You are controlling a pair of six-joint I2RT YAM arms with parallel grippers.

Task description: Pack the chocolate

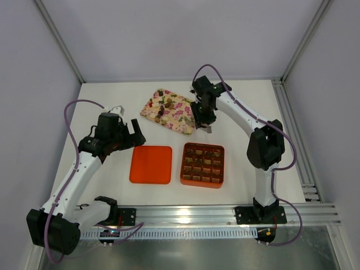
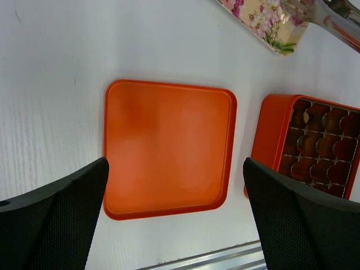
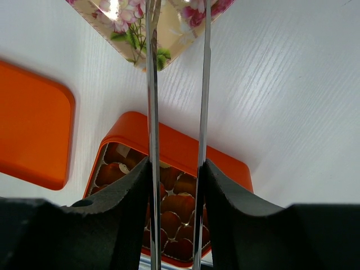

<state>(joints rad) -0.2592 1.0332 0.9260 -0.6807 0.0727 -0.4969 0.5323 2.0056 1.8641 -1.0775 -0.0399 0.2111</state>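
Jaws of the left gripper [image 2: 175, 169] gape near the lid [image 2: 169, 152]; the right gripper [image 3: 176, 163] clamps metal tongs [image 3: 152, 84]. Chocolate [image 1: 202, 163] sits in the box [image 1: 184, 163], more on the floral tray [image 1: 180, 121]. White table [image 1: 253, 101], pale walls [image 1: 169, 34], aluminium frame [image 1: 59, 39].

No legible text, label, brand, number or sign can be read in any view. The orange lid [image 2: 169, 149] and the orange box [image 2: 270, 129] show plain surfaces. The tray [image 1: 183, 116] carries a floral pattern only, without lettering.
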